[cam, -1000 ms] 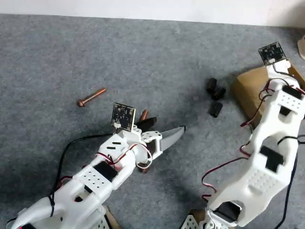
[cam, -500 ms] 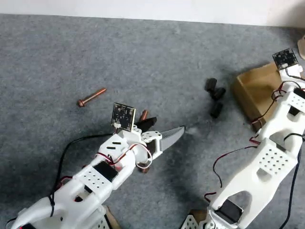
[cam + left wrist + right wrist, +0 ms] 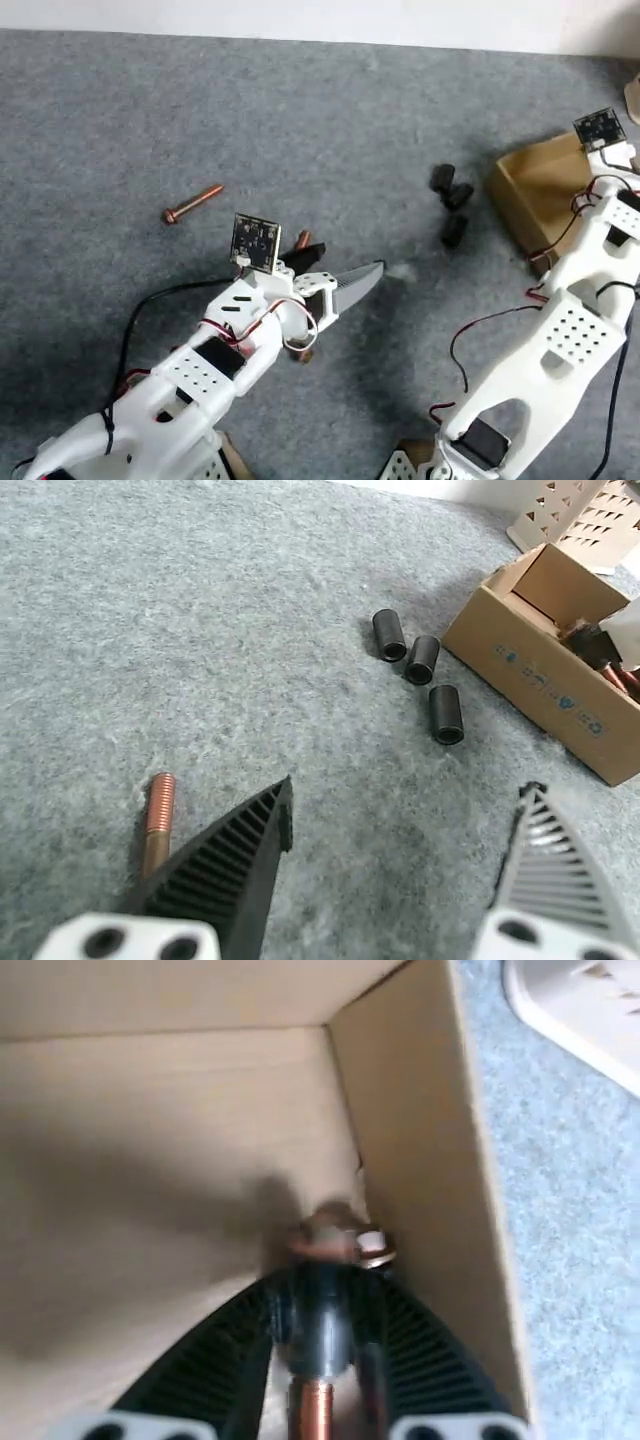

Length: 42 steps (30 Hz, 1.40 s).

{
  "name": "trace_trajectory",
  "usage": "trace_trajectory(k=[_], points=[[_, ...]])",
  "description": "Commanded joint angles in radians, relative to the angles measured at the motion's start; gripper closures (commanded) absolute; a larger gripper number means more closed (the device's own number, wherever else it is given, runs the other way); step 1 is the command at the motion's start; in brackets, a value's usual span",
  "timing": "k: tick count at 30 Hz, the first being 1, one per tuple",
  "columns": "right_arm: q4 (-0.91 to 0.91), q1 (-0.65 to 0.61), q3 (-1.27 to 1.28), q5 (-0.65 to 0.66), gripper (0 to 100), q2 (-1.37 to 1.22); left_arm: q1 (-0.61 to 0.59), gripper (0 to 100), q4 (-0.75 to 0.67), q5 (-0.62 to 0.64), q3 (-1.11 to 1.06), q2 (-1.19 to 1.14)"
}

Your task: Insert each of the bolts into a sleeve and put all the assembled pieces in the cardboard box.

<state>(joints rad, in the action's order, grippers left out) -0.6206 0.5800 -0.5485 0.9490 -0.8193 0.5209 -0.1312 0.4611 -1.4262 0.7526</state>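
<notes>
1. Right gripper [image 3: 322, 1295] pinches a sleeve [image 3: 322, 1332] with a fitted bolt [image 3: 338, 1244] through it, low inside the cardboard box [image 3: 420, 1110].
2. Left gripper [image 3: 405, 798] spread wide over the grey mat [image 3: 200, 630]. A bare bolt [image 3: 157, 815] lies just beside its dark finger.
3. Three empty sleeves [image 3: 421, 658] lie on the mat near the box, two touching.
4. A far bolt [image 3: 194, 203] lies well apart from both arms.

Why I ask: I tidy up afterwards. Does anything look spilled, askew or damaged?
Nothing stands out. Three sleeves and two bolts lie loose on the carpet, awaiting assembly. The box sits upright and intact, with the right gripper holding an assembled piece inside it.
</notes>
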Motion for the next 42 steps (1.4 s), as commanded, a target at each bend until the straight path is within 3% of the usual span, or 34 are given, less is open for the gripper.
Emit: trace_trajectory(k=[1,6,9,14,27,33,42], points=[[-0.004,0.015,-0.062,0.012,88.2,0.031,-0.007,67,0.002,0.000,0.016,-0.007],[-0.058,0.008,-0.064,0.000,88.2,0.036,-0.007,67,0.002,0.000,0.016,-0.007],[-0.127,-0.010,-0.131,-0.084,88.2,0.039,-0.007,67,0.002,0.000,0.016,-0.007],[-0.341,-0.053,-0.369,-0.244,88.2,0.036,-0.012,67,0.003,0.002,0.016,-0.007],[-0.871,-0.180,-0.848,-0.334,88.2,0.030,-0.019,67,0.003,0.006,0.021,-0.007],[-0.980,-0.266,-0.875,-0.339,88.2,0.030,-0.105,67,0.002,0.008,0.047,-0.007],[-0.989,-0.430,-0.869,-0.534,88.2,0.027,-0.213,67,-0.005,0.008,0.071,-0.005]])
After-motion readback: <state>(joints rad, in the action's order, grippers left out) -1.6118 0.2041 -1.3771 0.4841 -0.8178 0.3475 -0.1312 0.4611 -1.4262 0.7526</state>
